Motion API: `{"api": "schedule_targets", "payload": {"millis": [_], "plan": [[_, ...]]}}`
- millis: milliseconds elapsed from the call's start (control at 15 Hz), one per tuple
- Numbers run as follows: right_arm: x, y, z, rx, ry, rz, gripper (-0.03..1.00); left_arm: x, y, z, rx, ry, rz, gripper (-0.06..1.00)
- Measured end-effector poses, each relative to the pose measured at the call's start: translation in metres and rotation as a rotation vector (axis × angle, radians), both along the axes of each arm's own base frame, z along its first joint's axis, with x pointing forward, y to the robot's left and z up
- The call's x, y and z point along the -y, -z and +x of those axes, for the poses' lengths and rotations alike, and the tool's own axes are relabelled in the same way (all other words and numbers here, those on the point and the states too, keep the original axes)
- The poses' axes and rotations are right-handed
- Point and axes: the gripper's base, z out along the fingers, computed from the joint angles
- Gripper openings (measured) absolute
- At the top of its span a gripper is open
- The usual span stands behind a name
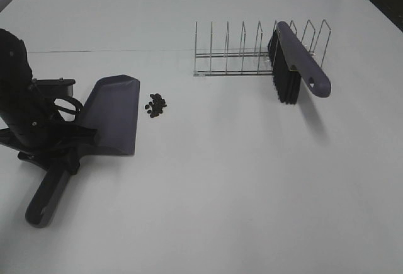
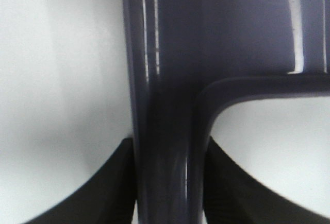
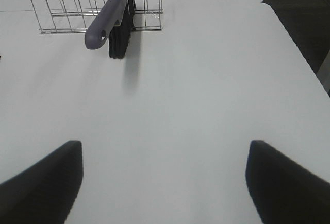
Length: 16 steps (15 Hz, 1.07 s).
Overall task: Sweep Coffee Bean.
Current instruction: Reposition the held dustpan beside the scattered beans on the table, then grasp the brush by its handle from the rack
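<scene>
Judging the coffee bean (image 1: 157, 104) cluster just right of the dustpan (image 1: 116, 113) lip, we expect light, hard, rolling grains: swept, never pinched. Our left gripper (image 2: 170, 183) is clamped on the dustpan handle; our right gripper (image 3: 165, 183) gapes empty; the brush (image 1: 303, 60), far right, offers its handle.

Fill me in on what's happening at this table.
The left gripper is shut on the handle of the dustpan, which lies on the table with its blade beside the coffee beans, not touching them. The brush leans in the wire rack, untouched. The right gripper is open, holding nothing. The beans are not yet swept.
</scene>
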Motion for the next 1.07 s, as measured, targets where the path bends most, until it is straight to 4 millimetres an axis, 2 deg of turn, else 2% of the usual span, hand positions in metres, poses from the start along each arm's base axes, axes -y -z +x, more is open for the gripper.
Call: {"api": "schedule_targets", "payload": {"millis": [400, 1067], "plan": [[0.0, 0.0, 0.0, 0.0, 0.0, 0.0, 0.76, -0.001, -0.026, -0.002, 0.054, 0.0, -0.014, 0.35], [0.001, 0.0, 0.0, 0.001, 0.009, -0.013, 0.76, -0.001, -0.026, -0.003, 0.049, 0.002, -0.011, 0.35]]}}
